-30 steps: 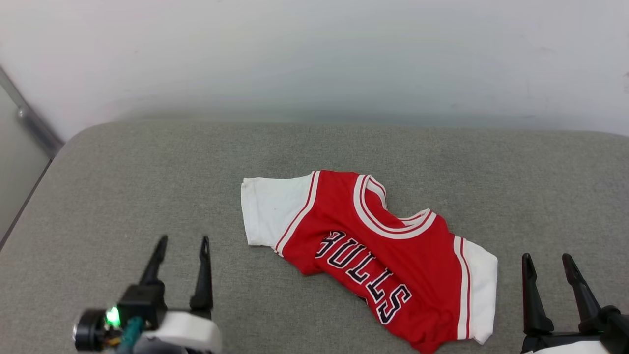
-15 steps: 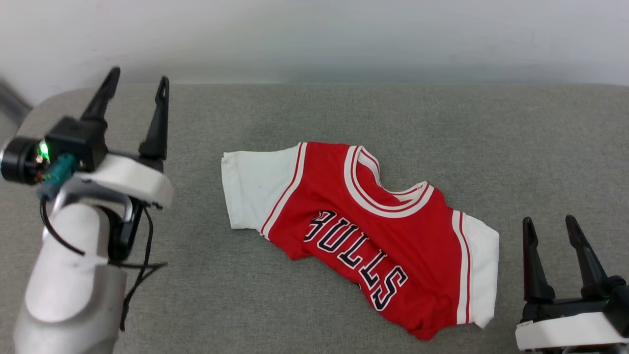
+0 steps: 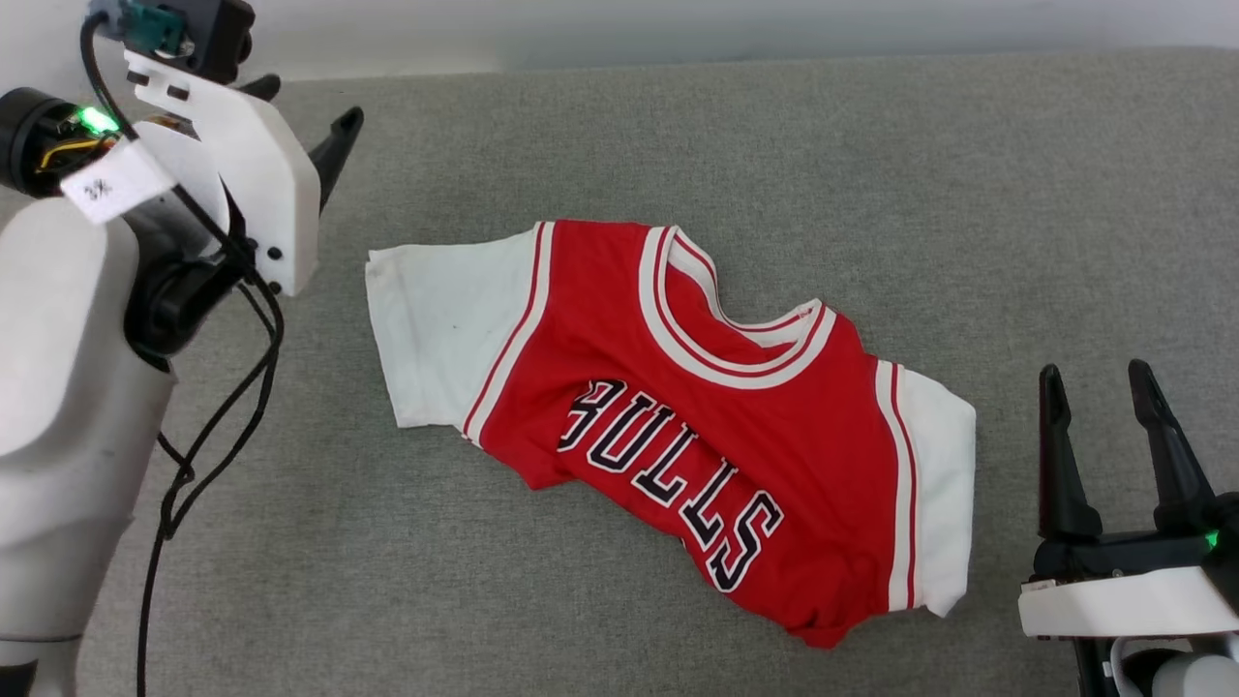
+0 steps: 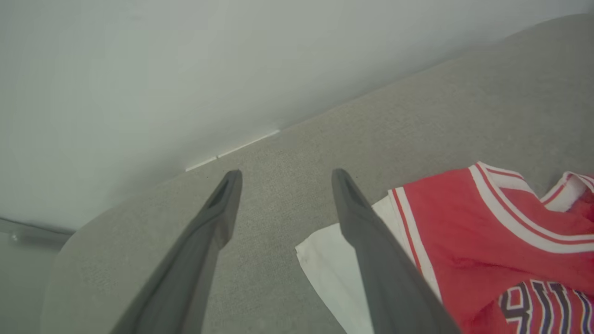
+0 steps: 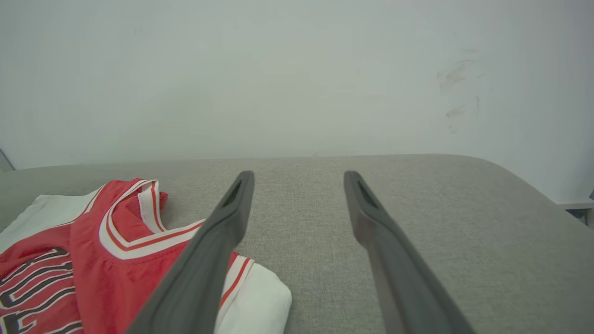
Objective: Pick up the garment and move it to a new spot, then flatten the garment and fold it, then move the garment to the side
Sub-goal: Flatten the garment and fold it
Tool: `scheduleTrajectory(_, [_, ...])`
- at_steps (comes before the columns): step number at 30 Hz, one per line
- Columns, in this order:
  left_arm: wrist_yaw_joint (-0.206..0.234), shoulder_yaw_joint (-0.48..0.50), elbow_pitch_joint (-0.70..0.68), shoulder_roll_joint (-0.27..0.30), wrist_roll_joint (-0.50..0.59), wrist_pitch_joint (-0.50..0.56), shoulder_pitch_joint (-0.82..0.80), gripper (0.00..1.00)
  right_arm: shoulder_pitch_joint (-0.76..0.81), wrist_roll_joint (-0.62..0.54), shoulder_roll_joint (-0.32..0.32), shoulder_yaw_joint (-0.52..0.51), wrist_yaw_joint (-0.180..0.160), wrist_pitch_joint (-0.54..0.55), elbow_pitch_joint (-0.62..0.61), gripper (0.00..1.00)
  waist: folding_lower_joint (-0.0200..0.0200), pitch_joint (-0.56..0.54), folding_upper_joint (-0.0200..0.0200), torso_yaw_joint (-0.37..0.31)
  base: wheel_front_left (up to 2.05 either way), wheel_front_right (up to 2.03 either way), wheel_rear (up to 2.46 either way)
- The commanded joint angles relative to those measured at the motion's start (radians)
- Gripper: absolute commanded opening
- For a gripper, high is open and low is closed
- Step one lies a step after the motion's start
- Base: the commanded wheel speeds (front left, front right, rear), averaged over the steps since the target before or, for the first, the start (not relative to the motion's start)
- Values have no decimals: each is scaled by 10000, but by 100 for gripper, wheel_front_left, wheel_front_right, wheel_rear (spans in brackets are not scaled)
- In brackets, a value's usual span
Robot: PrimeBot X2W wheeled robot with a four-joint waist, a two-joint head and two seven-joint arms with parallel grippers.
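Note:
The garment (image 3: 697,407) lies crumpled on the grey cushion, a red jersey with white sleeves, striped neck trim and black "BULLS" lettering; no number shows. My left gripper (image 3: 305,111) hangs open above the cushion's far left, just beyond the left white sleeve (image 3: 431,324). In the left wrist view that gripper (image 4: 285,174) is empty, with the sleeve (image 4: 325,264) and the garment (image 4: 487,232) under its right finger. My right gripper (image 3: 1094,373) stands open at the lower right, beside the right sleeve (image 3: 939,484). Along its empty fingers in the right wrist view (image 5: 299,174) the garment (image 5: 106,246) lies to the left.
The grey upholstered cushion (image 3: 871,174) spreads wide around the garment and ends at a pale wall (image 5: 297,69) behind. Its rounded corners show at the far left (image 4: 69,241) and far right (image 5: 524,181). A black cable (image 3: 208,426) hangs from my left arm.
My left arm has risen from the lower left to the far left, past the white sleeve. The head camera has tilted down, so the whole picture shifted. The garment stays put, and the right gripper has moved a little.

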Motion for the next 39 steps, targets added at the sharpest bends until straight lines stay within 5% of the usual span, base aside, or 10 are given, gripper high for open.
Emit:
scheduleTrajectory(1, [2,-152,20,139,-381,403,-211,100,-174,-33,17,-1,-3,-22,-45,100,-2,227,-1,-114,0,0,0])
scheduleTrajectory(13, [-1,-2184,492,1045,-2920,3949,-452,100,-655,-24,15,126,-3,-24,-99,100,-2,946,-1,-492,0,0,0])
scheduleTrajectory(27, [-12,-4416,686,1391,-4113,4901,578,100,-873,78,17,151,-3,-24,-79,100,-2,1275,-1,-667,0,0,0])
scheduleTrajectory(28, [-14,-4490,689,1375,-4188,4817,600,22,-883,79,17,160,-3,-24,-63,100,-2,1267,-1,-666,0,0,0])
scheduleTrajectory(29, [-14,-4539,701,1351,-4266,4720,628,0,-881,75,17,160,-3,-24,-43,100,-2,1234,-1,-654,0,0,0])
scheduleTrajectory(39, [-2,-4561,-23,1776,-4433,2834,338,0,-370,-44,16,74,-3,-24,89,100,-2,139,-1,27,0,0,0])
